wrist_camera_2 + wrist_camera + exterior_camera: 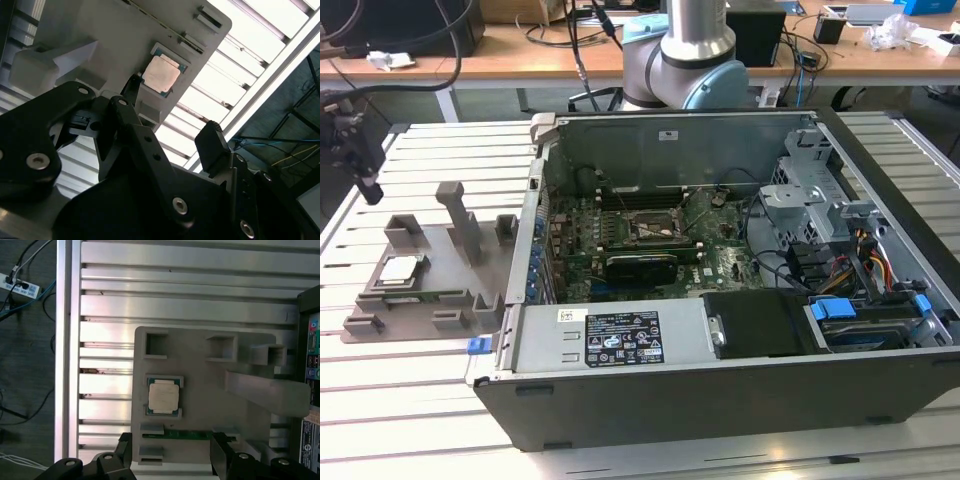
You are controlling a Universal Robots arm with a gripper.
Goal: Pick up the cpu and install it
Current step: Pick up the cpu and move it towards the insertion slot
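The cpu (400,269) lies flat in a pocket of the grey plastic tray (470,285), on the table at the exterior view's left, silver top up. Both wrist views show the cpu (161,74) (163,396) resting in the tray (200,405) with a thin green rim around it. My gripper (362,172) hangs above the table, beyond the tray toward the exterior view's left edge. It is open and holds nothing. Its black fingers (214,142) stand apart and clear of the chip. The socket (650,228) sits on the green board inside the open computer case (720,400).
The tray carries upright grey blocks (460,215) beside the chip. The case wall (525,250) rises right next to the tray. Cables and a drive cage (810,200) fill the case's far side. The slatted metal table (410,400) ends just left of the tray.
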